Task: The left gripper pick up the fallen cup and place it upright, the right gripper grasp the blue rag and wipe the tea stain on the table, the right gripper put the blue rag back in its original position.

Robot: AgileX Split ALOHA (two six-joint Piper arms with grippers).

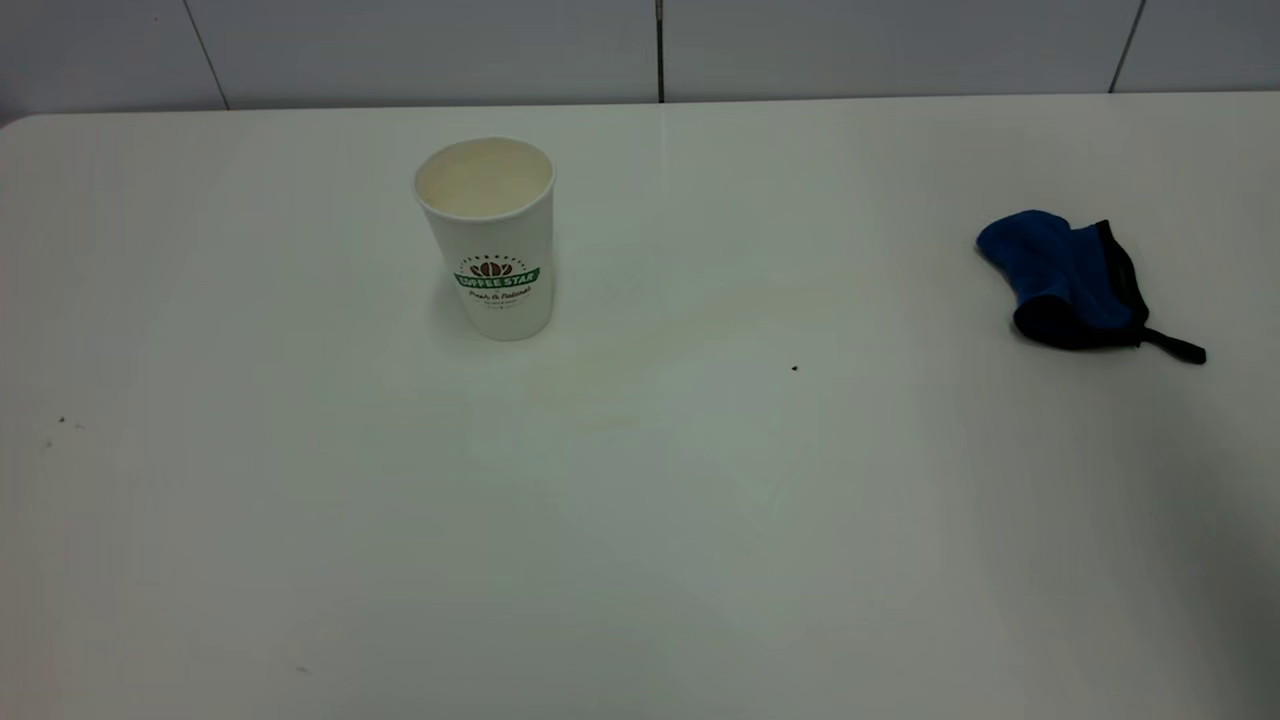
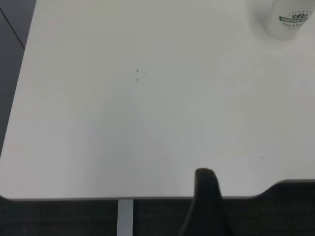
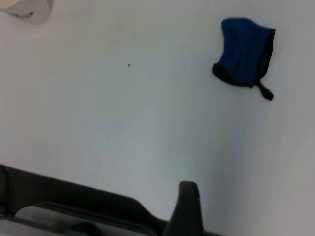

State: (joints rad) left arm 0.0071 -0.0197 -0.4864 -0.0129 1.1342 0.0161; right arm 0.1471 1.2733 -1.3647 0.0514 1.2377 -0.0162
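The white paper cup (image 1: pixel 492 240) with the green logo stands upright on the table (image 1: pixel 300 560), left of the middle. It also shows in the left wrist view (image 2: pixel 290 22) and the right wrist view (image 3: pixel 29 10). The blue rag (image 1: pixel 1070 280) lies crumpled at the right, its black strap trailing; it also shows in the right wrist view (image 3: pixel 243 51). No amber puddle shows, only a faint yellowish trace (image 1: pixel 690 320) between cup and rag. Neither gripper is in the exterior view. Part of the left gripper (image 2: pixel 206 196) hangs over the table's edge; part of the right gripper (image 3: pixel 188 206) is far from the rag.
A tiny dark speck (image 1: pixel 795 368) lies near the middle and small specks (image 1: pixel 62 421) at the left. A grey tiled wall (image 1: pixel 660 50) runs behind the table's far edge. The table's edge and rounded corner (image 2: pixel 74 195) show in the left wrist view.
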